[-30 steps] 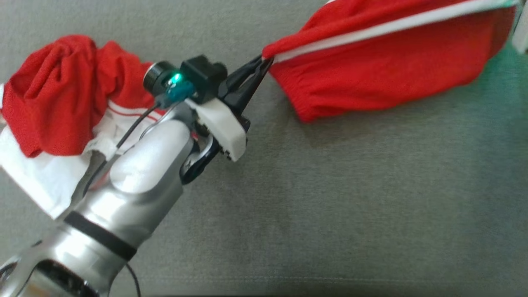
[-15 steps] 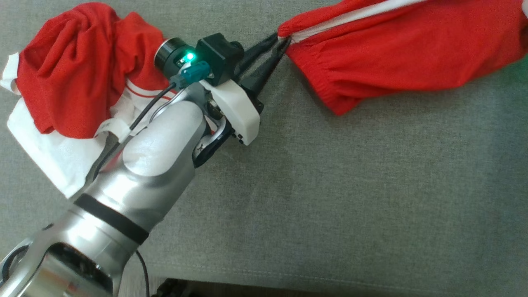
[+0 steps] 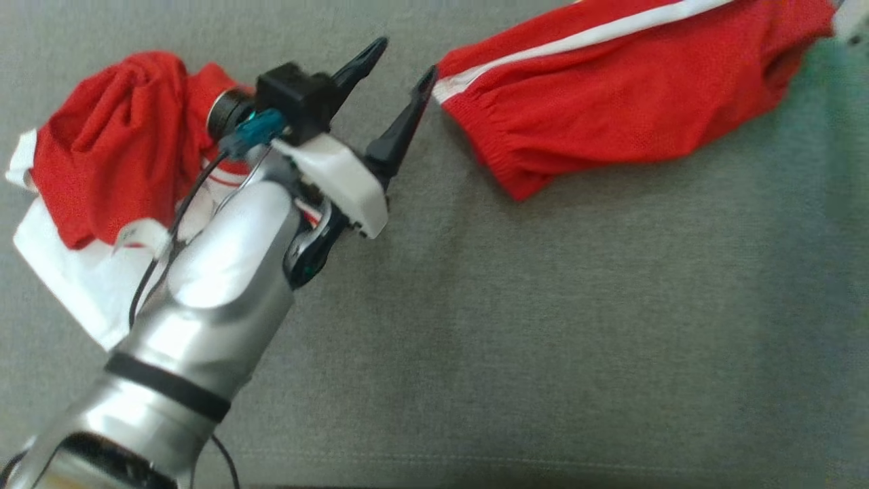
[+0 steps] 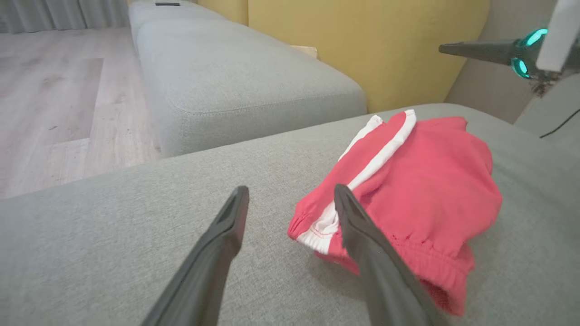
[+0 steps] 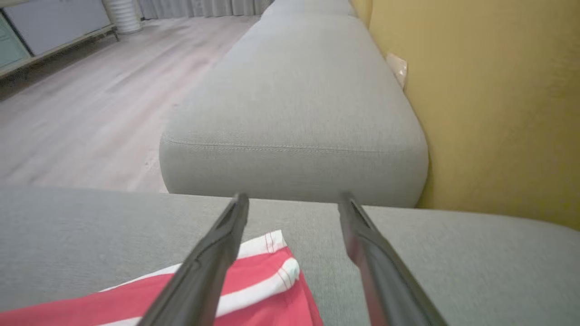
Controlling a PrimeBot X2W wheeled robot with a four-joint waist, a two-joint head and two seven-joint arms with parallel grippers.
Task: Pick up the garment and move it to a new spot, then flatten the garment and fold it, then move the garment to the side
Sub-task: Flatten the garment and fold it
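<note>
**Q:** What is there?

**A:** A grey sofa cushion (image 3: 543, 339); toward its upper right, red shorts (image 3: 631, 102) with two white stripes lie spread on it; a crumpled red-and-white garment (image 3: 102, 170) sits at the left, partly behind the left arm.

**Q:** And the grippers?

**A:** The left gripper (image 3: 402, 62) has its fingers apart, holding nothing, one tip just beside the shorts' gathered edge; the right gripper (image 5: 294, 198) is likewise apart and empty, over the shorts' striped corner.

**Tally: two lots of cloth, two seats, two grippers**

One pair of red shorts (image 3: 611, 88) with two white stripes. One heap of red and white cloth (image 3: 102, 163); its number of pieces cannot be told. Two grey sofa seats: the near seat (image 3: 543, 339) and the far seat (image 4: 244, 81). Two grippers, the left gripper (image 3: 404, 58) and the right gripper (image 5: 294, 197), with two dark fingers each.
</note>
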